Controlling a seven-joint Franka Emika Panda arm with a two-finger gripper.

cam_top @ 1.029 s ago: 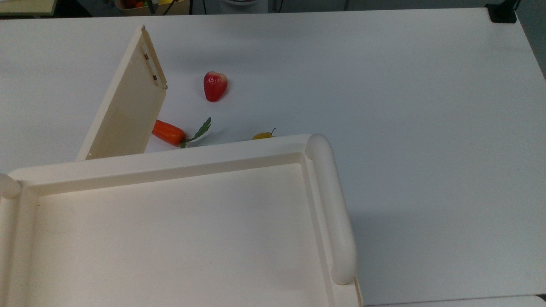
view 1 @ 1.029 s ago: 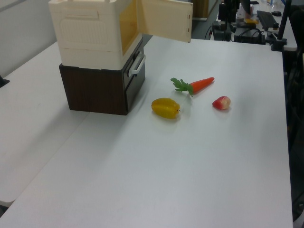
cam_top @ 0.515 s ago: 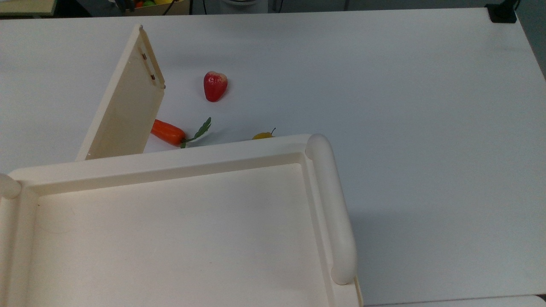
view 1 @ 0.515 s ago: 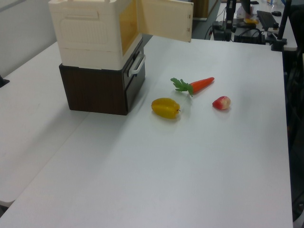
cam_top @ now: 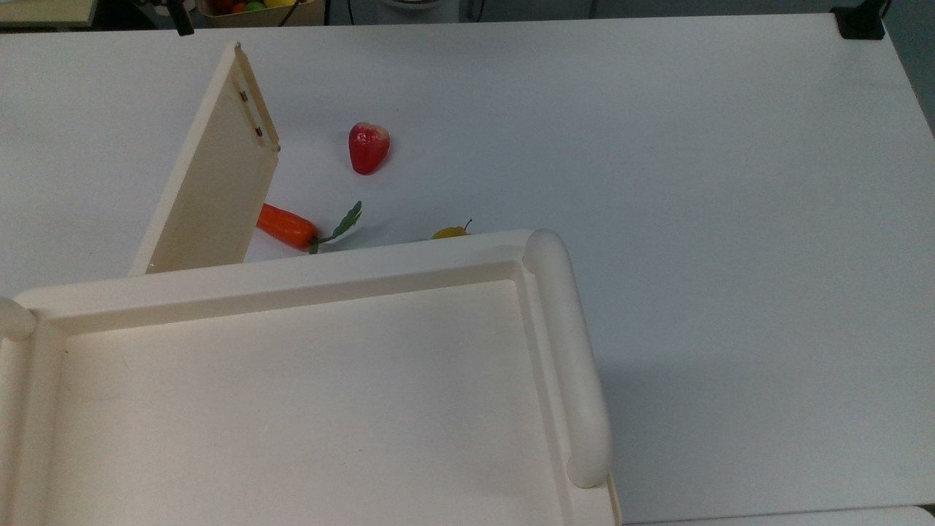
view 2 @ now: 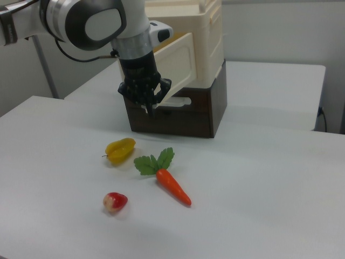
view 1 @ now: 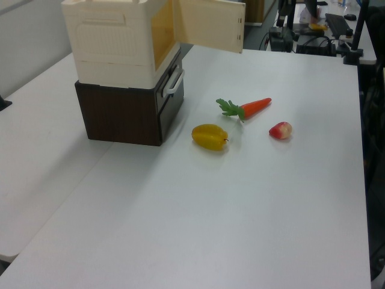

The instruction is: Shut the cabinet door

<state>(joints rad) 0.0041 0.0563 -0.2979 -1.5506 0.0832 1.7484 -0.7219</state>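
Note:
The cabinet door [cam_top: 212, 168] is a pale beige panel standing open at an angle from the cream cabinet [view 1: 117, 42]. Its slim handle and dark screws lie near its far free edge. In the left view the cabinet door [view 1: 210, 24] juts out over the table. In the right view my gripper [view 2: 149, 109] hangs pointing down, in front of the outer face of the cabinet door [view 2: 175, 56] near its free edge. Whether it touches the panel I cannot tell. A dark tip [cam_top: 180, 20] pokes in at the top view's upper left edge.
On the white table [cam_top: 657, 146] lie a red fruit [cam_top: 368, 147], a carrot with green leaves [cam_top: 288, 226] and a yellow fruit [view 1: 210, 136]. The cream cabinet sits on a dark brown drawer unit [view 1: 126, 111]. Its tray-like top [cam_top: 292, 394] has rounded rails.
The door's free edge has shifted slightly toward the top view's left. The dark tip at the top view's upper edge has moved left and down. The fruits have not moved.

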